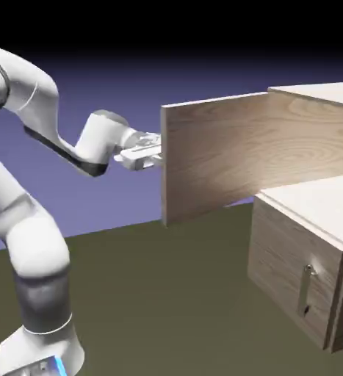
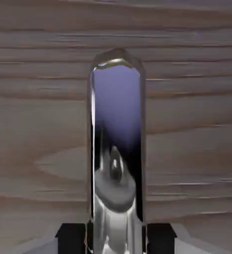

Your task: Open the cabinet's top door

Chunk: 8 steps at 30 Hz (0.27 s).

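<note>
Cabinet top door stands swung out from the cabinet's front, its free edge nearest our arm; we judge the coming pull turns on its long bar handle, running lengthwise between our gripper's closed fingertips.

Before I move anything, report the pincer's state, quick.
Pincer: closed on the top door's handle, one fingertip on each side.

exterior: beside arm, facing cabinet | hand: close on door

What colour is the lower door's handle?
Metallic silver-grey; the lower door's handle shows best in the exterior view.
</note>
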### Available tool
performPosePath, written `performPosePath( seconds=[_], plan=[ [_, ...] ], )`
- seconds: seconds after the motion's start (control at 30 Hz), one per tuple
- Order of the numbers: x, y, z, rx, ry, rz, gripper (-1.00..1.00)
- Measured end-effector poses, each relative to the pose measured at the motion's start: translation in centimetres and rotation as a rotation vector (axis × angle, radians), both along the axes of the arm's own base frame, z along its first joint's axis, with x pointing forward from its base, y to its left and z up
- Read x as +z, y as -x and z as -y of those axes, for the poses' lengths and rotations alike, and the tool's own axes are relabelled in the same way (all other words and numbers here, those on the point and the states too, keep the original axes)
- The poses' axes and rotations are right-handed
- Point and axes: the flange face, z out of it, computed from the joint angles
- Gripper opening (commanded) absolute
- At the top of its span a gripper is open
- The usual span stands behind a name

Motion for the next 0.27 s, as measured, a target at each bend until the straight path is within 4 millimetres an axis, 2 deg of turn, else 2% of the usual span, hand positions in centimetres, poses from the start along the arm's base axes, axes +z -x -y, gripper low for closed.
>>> performPosePath(
  seconds=[0.27],
  plan=[
    [0.0,-1.6,-5.1,-0.165,0.000,0.000,-1.00]
  ],
)
